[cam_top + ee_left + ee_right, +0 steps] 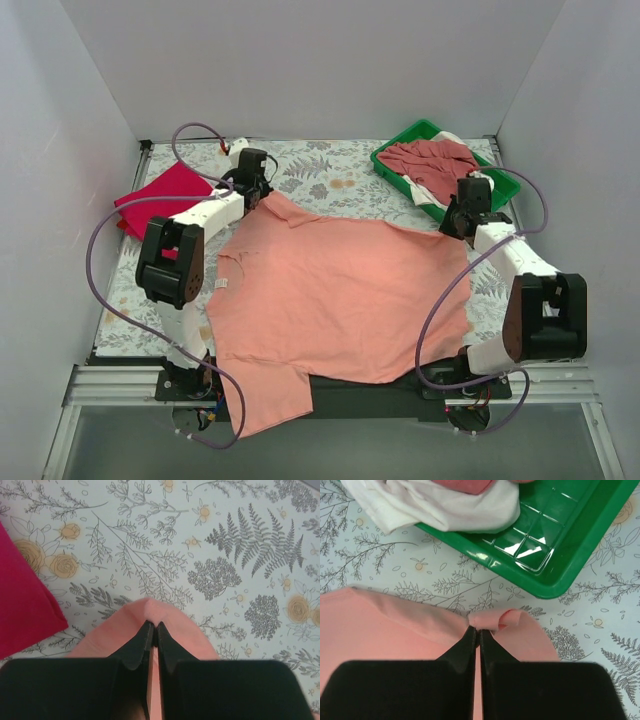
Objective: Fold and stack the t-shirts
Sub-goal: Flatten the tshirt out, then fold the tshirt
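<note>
Quick status from the remote seat. The left claw (154, 627) is clamped on a fold of the salmon-pink t-shirt (340, 290), right at its far edge. The right claw (474, 630) is pinched closed on the other far corner, with a little curl of fabric bunched up just ahead of its tips. The rest of the shirt is spread out behind both claws across the desk (330, 175). One flap trails off the near edge by the arm bases.

Off to the left of the left claw sits the crimson-red t-shirt (25, 600), already folded by the look of it. The salmon one doesn't touch it. Just ahead of the right claw is the green tray (560, 545), with the white t-shirt (435, 505) and the dusty rose-red t-shirt (430, 158) heaped in it.

My read is that I'm at the start of folding this one, with nothing creased yet. To do it well I want both claws to lift together and keep the edge between them lightly taut, so the cloth doesn't sag or twist. I'd keep the right claw low and clear of the tray rim. That bunched curl worries me a bit, since it could leave a lumpy corner. The overhanging flap may drag too.
</note>
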Controlling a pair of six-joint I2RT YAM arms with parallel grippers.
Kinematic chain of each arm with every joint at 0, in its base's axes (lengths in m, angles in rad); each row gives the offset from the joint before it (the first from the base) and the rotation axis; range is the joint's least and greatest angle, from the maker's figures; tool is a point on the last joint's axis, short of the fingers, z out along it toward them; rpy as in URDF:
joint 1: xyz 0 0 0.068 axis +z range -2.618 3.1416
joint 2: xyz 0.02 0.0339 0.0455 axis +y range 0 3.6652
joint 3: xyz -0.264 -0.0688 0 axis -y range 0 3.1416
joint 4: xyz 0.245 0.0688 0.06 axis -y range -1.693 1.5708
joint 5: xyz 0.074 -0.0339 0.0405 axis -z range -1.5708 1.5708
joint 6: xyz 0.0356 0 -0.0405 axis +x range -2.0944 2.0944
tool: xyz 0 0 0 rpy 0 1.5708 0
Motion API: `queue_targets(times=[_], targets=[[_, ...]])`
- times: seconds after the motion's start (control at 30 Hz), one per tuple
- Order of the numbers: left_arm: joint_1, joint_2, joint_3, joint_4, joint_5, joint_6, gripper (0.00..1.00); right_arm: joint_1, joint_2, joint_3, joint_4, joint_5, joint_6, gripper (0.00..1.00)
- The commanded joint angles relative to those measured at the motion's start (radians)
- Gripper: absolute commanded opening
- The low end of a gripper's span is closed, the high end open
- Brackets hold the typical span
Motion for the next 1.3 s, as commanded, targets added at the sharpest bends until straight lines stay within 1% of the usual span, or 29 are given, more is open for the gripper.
queue_targets(times=[0.0,0.2,0.47,0.67,0.83,0.97,1.13,1.27], targets=[[0.013,-0.001,0.082,0.042,-0.015,-0.003,0.00,-0.011,0.058,0.103,0.075,0.030,-0.027,0.01],[0.041,0.043,0.108,0.037,-0.001,-0.026,0.00,-0.016,0.135,0.153,0.074,0.024,-0.033,0.01],[0.089,0.095,0.185,0.026,0.042,-0.035,0.00,-0.019,0.181,0.184,0.075,0.020,-0.041,0.01],[0.095,0.143,0.233,0.023,0.077,-0.030,0.00,-0.025,0.241,0.225,0.075,0.008,-0.045,0.01],[0.095,0.170,0.242,0.020,0.093,-0.036,0.00,-0.028,0.306,0.247,0.077,-0.019,-0.009,0.01],[0.095,0.198,0.262,0.020,0.102,-0.035,0.00,-0.029,0.359,0.294,0.081,-0.001,0.002,0.01],[0.098,0.241,0.300,0.020,0.094,-0.033,0.00,-0.040,0.414,0.365,0.080,0.068,-0.007,0.01],[0.101,0.256,0.331,-0.012,0.096,-0.049,0.00,-0.046,0.422,0.385,0.080,0.033,-0.022,0.01]])
